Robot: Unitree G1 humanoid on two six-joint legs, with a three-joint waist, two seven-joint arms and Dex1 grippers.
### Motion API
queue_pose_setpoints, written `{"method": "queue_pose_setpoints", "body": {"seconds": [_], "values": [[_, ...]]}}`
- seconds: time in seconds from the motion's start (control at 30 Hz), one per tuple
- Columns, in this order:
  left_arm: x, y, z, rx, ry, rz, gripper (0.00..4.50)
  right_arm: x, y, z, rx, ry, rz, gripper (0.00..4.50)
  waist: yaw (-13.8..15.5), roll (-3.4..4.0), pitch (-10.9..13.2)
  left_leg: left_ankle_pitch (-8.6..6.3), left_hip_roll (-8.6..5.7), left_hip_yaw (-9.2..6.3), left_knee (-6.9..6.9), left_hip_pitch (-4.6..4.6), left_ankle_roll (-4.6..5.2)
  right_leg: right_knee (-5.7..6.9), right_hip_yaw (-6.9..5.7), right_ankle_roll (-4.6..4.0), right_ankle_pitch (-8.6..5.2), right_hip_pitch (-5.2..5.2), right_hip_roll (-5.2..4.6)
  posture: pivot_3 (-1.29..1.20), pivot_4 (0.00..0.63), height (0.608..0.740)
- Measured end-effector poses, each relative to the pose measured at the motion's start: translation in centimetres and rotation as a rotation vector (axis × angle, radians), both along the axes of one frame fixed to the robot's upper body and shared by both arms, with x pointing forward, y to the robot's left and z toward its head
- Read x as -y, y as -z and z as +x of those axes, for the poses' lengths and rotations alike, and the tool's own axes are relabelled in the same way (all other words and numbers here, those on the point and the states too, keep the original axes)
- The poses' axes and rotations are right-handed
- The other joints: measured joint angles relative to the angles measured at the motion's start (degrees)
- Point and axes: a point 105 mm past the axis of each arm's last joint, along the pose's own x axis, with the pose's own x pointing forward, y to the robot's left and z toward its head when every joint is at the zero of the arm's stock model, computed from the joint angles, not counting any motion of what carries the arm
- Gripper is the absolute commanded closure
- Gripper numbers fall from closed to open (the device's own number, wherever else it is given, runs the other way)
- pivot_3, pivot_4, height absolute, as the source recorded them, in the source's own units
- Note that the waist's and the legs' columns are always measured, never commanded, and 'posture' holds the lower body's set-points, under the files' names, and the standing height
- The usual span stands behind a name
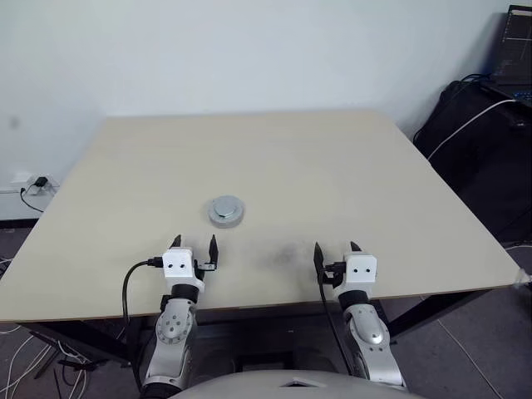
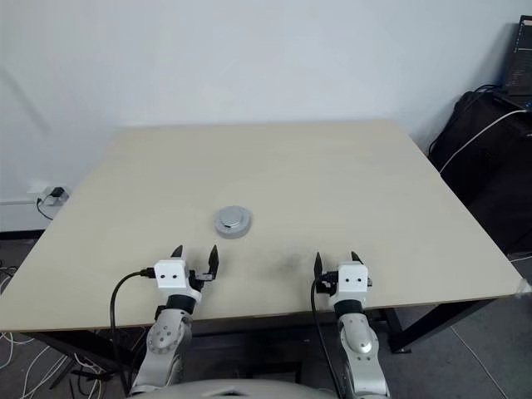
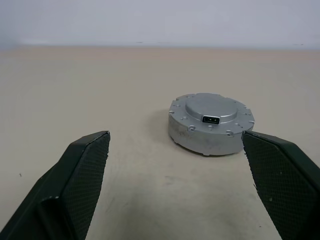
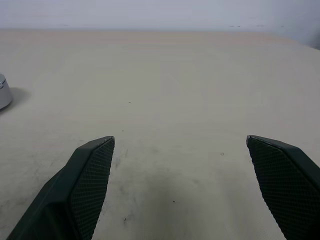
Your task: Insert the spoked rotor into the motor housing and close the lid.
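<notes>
- Black, cross-hatched fingers of the left gripper stand wide apart at the lower left of the head view, over the near edge of the table, holding nothing.
- The right gripper sits at the lower middle-right of the same view, level with the left one and well apart from it; its fingers are spread just as wide and also grip nothing, with bare tabletop between them.
- Both grippers point forward across the table, away from the near edge.
- Just past the left gripper, near the middle of the head view and a little left of centre, lies a round silver-grey metal unit: the housing with the lid closed on top of it, seen as one assembled piece.
- In the left wrist view the unit rests flat on the table beyond the fingertips, apart from them, and lies off to one side of the gap, close in line with one finger rather than centred between the two.
- Its top is a smooth raised disc with a ring of small screws around the edge and a small dark connector slot on the side facing the camera.
- In the right wrist view just an edge of the unit shows at the left border, well off from that gripper's fingers.
- Beyond the table, a white wall fills the top of the head view; a black bag with a white cable sits at the upper right.
</notes>
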Motion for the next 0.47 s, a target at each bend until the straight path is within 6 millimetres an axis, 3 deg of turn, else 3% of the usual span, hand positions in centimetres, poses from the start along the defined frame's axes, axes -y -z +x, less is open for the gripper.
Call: {"method": "queue_pose_setpoints", "body": {"seconds": [0.47], "values": [[0.18, 0.53, -0.01, -0.034, -0.013, -0.01, 0.05, 0.03, 0.45, -0.48, -0.019, 0.005, 0.004, 0.0, -0.03, -0.01, 0.02, 0.0, 0.0, 0.0, 0.0, 0.0, 0.0, 0.0, 0.0, 0.0, 0.0, 0.0, 0.0, 0.0, 0.0, 0.74]]}}
